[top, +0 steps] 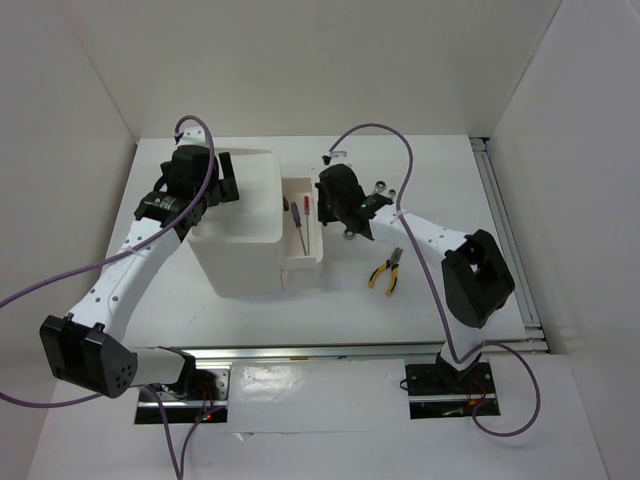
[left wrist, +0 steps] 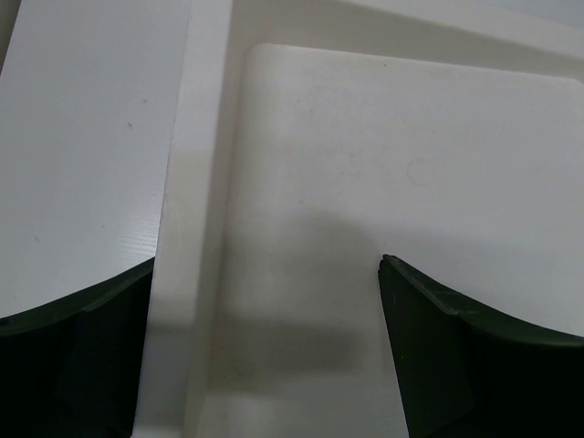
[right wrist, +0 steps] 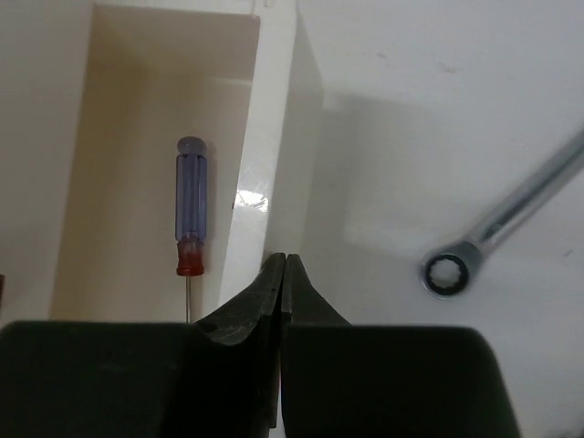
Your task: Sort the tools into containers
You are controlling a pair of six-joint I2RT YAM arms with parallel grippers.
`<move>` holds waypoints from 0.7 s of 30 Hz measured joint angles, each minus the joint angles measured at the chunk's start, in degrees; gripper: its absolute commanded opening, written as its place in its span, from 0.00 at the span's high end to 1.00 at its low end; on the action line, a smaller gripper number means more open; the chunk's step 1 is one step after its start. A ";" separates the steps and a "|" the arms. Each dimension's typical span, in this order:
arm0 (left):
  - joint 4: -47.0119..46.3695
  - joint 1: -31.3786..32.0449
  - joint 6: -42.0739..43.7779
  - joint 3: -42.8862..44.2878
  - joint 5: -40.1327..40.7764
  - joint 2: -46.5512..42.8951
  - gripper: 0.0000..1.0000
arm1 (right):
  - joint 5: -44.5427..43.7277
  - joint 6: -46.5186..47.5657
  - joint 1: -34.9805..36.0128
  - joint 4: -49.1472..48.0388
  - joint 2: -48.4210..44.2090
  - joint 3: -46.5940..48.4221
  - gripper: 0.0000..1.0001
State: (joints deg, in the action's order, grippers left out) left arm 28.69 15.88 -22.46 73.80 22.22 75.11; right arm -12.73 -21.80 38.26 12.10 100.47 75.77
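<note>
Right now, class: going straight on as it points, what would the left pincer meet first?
Likely the bare floor of the recessed top tray; the left pincer hangs open above it, depth unclear.

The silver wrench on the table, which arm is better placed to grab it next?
Right, probably. The right gripper sits just beside the silver wrench, shut, so it must open first. The left gripper hangs open over the white box, which stands between it and the wrench.

The white bench lies under and around the right hand. A metal rail runs along its edge, well right of that hand. White walls rise beyond the hand and on both sides.
</note>
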 measured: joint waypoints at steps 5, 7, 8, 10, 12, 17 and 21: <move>0.00 0.00 -0.02 0.00 0.00 0.00 0.00 | 0.17 -3.80 2.25 -2.23 3.96 2.25 1.00; 0.00 0.00 0.00 0.00 -0.02 0.00 0.00 | 0.20 -5.33 3.52 -2.54 5.64 3.15 1.00; 0.00 0.00 -0.02 0.00 -0.02 0.00 0.00 | 0.35 -6.03 4.22 -2.67 6.38 3.54 1.00; 0.00 0.00 -0.02 0.00 -0.04 0.00 0.00 | 0.55 -7.54 5.42 -3.06 7.39 3.87 1.00; 0.00 0.00 0.00 0.00 -0.04 0.00 0.00 | 0.83 -9.55 6.25 -4.02 7.67 3.89 1.00; 0.00 -0.02 0.00 0.00 -0.07 0.00 0.00 | 3.58 -14.32 6.80 -10.51 7.58 0.70 1.00; 0.00 -0.02 -0.02 0.00 -0.09 -0.07 0.00 | 5.55 -17.75 5.60 -15.17 3.89 -6.60 0.89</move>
State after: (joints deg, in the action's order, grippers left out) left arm 28.69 15.86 -22.48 73.80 22.13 75.05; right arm -7.18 -39.55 43.86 -3.07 104.36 69.17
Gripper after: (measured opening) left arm 1.002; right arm 0.018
